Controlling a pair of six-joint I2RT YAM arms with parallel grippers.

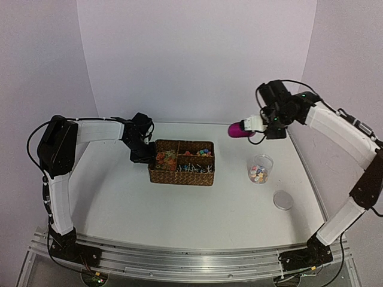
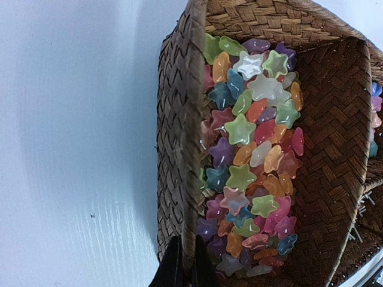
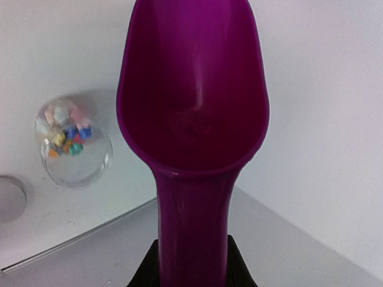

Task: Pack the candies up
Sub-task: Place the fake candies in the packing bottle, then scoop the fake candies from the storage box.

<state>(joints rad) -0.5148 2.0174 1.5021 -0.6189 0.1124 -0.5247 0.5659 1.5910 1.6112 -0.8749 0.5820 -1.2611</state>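
My left pincer [image 2: 182, 270] is closed on the left wall of a brown woven wicker basket [image 2: 179, 119], with one dark finger inside the rim and one outside. The compartment just inside that wall holds a heap of candies [image 2: 251, 149]: small translucent star-shaped sweets in green, pink, orange, purple, blue and white. My right pincer [image 3: 192, 266] is clamped on the handle of a glossy magenta plastic scoop [image 3: 191, 107]. I hold it in the air to the right of the basket and beyond it, its bowl pointing leftward. On the white table [image 1: 119, 197], right of the basket and apart from it, stands a clear plastic cup [image 1: 260, 169] with a few mixed-colour candies at its bottom. A round grey lid [image 1: 283, 200] lies flat farther right of the basket and nearer my bases.
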